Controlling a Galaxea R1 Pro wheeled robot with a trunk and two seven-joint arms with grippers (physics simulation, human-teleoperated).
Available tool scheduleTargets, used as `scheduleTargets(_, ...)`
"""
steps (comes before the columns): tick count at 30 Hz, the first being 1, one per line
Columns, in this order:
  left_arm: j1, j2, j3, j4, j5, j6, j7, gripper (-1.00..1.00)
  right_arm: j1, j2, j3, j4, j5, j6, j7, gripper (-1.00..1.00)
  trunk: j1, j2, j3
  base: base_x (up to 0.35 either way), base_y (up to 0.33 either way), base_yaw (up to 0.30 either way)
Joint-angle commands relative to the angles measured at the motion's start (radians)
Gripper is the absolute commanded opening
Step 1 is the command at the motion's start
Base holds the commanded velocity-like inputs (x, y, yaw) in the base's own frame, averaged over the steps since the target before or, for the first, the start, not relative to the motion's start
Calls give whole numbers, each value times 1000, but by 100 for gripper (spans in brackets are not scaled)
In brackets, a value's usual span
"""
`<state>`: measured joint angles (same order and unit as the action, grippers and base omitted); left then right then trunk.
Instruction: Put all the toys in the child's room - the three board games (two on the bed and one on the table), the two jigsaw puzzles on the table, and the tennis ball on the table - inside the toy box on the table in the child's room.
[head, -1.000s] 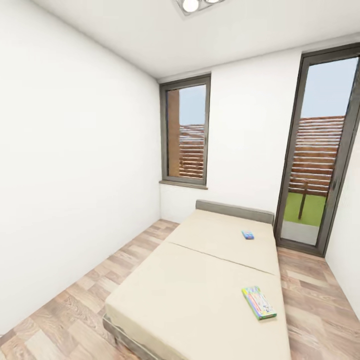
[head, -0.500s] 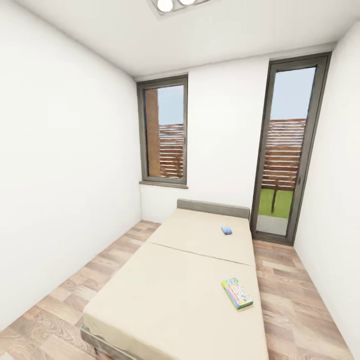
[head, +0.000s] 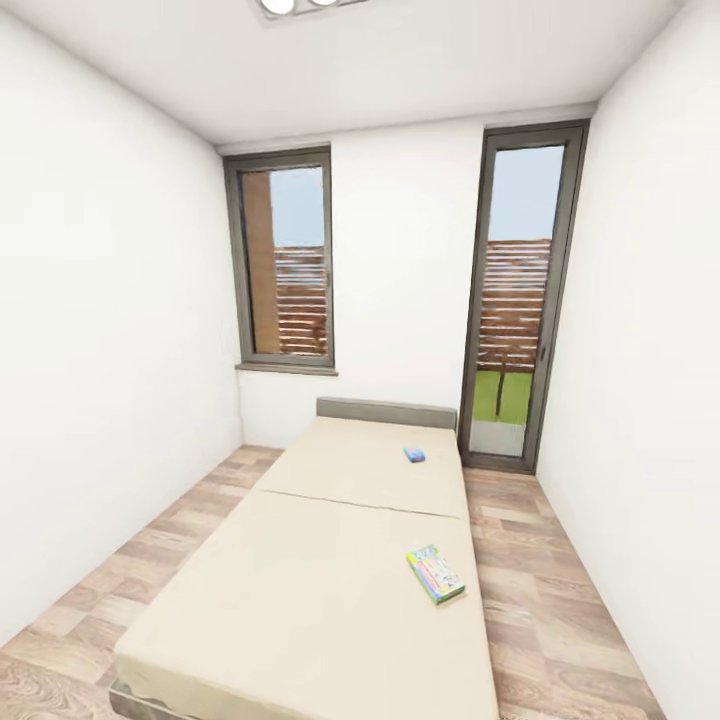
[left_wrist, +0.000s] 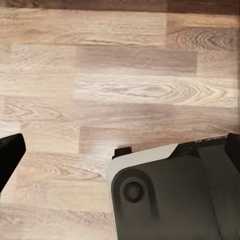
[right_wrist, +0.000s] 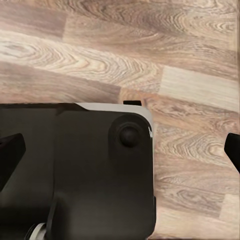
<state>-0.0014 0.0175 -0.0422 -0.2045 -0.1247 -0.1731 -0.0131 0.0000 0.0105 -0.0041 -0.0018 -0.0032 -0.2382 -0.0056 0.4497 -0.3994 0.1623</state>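
Note:
A cream-beige bed (head: 320, 570) runs down the middle of the child's room in the head view. Two board games lie on it. The nearer one (head: 436, 573) is a flat box with a yellow, green and red printed cover, close to the bed's right edge. The farther one (head: 414, 454) looks small and blue, near the grey headboard. In the left wrist view my left gripper (left_wrist: 120, 155) is open over wood floor, one black fingertip at each side. My right gripper (right_wrist: 122, 150) is open likewise. The table and the toy box are out of view.
White walls close in on both sides. A tall window (head: 283, 270) and a glass door (head: 512, 300) stand in the far wall. Strips of wood-plank floor (head: 545, 600) run along each side of the bed. My dark base (left_wrist: 170, 200) (right_wrist: 75, 170) sits under both wrists.
The whole head view has swung, so the bed, window and door now sit further left and more centred. The board games lie where they were on the bed.

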Motion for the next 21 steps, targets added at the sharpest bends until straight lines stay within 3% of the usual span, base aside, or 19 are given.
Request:
scheduleTargets(1, 0, 0, -4, 0, -6, -3, 1, 100, 0, 0, 0, 0, 0, -3, -1, 100, 0, -1, -1, 0, 0, -279)
scheduleTargets(21, 0, 1, -4, 0, -6, -3, 1, 100, 0, 0, 0, 0, 0, -3, -1, 100, 0, -1, -8, 0, 0, -279)
